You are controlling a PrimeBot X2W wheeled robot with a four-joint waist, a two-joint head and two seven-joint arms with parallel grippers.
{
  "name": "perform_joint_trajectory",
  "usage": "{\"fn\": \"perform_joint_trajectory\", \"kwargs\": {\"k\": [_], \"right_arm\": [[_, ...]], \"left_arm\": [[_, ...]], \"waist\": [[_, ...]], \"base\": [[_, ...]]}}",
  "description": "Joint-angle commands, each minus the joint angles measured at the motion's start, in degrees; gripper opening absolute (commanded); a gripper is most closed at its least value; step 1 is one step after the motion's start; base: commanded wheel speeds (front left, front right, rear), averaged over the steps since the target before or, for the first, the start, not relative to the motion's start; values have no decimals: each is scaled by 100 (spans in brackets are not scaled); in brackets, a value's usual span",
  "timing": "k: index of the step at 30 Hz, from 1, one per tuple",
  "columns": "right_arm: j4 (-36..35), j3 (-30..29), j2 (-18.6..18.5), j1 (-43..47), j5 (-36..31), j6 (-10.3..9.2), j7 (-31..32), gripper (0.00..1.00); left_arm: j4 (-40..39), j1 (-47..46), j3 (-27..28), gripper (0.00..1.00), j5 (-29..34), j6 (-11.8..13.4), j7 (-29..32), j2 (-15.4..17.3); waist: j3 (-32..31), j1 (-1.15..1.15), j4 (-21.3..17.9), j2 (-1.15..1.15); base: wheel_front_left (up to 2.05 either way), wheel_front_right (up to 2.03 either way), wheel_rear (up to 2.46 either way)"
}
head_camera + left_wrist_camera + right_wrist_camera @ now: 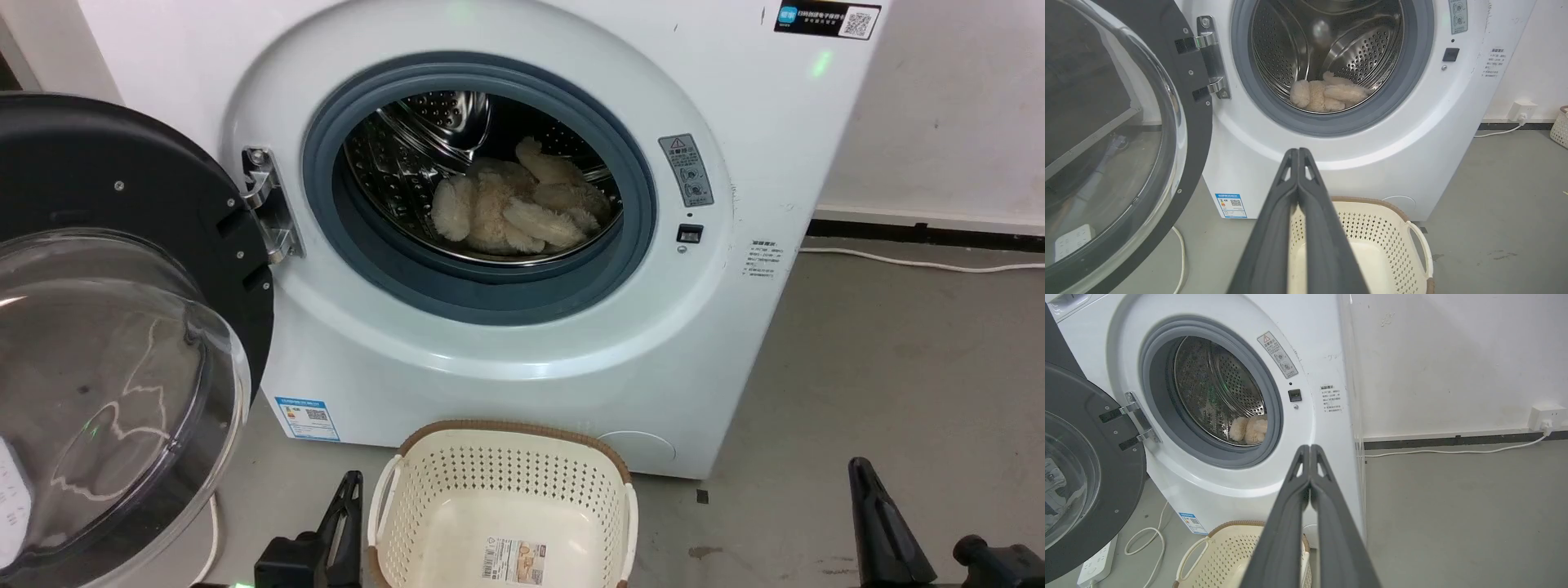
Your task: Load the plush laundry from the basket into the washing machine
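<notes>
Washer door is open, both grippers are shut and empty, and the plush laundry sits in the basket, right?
Not the last part: the head view shows the plush laundry inside the drum of the washing machine, the basket holding none. The door is open; left gripper and right gripper are shut and empty.

basket (pixel 506 482): empty, upright, between left claw (pixel 351 490) and right claw (pixel 861 482) | washing machine (pixel 490 359): white, open, ahead of both | plush laundry (pixel 522 208): shaggy cream heap inside it

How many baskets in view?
2. One empty basket on the floor in front of the washing machine; a second white basket, partly cut off, near the wall outlet.
</notes>
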Motion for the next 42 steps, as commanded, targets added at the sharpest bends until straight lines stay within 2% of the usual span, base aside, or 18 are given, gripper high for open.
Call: {"fn": "perform_joint_trajectory", "kwargs": {"k": [1,42], "right_arm": [[-5,6,0,-41,-61,0,35,0],[-37,48,2,-325,-541,2,506,0]], "left_arm": [[-32,-17,28,0,22,-19,26,-13],[-352,-143,307,0,173,-143,492,-107]], "waist": [[3,0,-3,0],[81,0,-89,0]], "base": [[0,0,0],[0,0,0]]}}
